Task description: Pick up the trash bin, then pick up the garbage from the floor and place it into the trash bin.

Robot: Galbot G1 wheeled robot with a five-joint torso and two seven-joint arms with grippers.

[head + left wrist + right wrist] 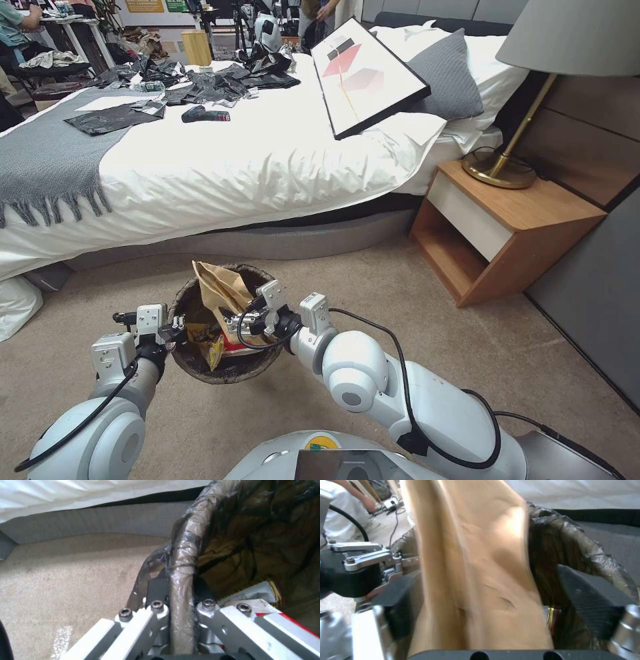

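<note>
— Brown paper [223, 288] first: one creased piece stands up out of the trash bin [200, 370], leaning toward the bed [280, 160].

— Where is the bin?

— Over the carpet [400, 313], just in front of the bed, between the two grippers. It is one small round bin with a dark wrinkled liner folded over the rim.

— What is holding it?

— The left gripper [175, 329]. In the left wrist view its jaws are pressed onto the lined rim [182, 562], one dark finger [156, 588] outside the wall and the other inside.

— And the other arm?

— The right gripper [248, 325] is over the bin's mouth. In the right wrist view its jaws stand spread, one finger [590, 600] on each side of the brown paper, which rises between them. I cannot tell whether either finger touches the paper.

— How much garbage is inside?

— I count three kinds of piece besides the paper's lower part: a yellow packet [210, 343], a red-and-white wrapper [230, 348], and white printed paper [250, 596] near the left jaws. More may lie beneath; I cannot tell.

— Anything else nearby?

— One wooden nightstand [507, 227] with one brass lamp [513, 157] on it, beside the bed. On the bed: one framed picture [367, 77], one grey pillow [443, 77], a grey throw [47, 153], and several black bags [220, 83].
</note>
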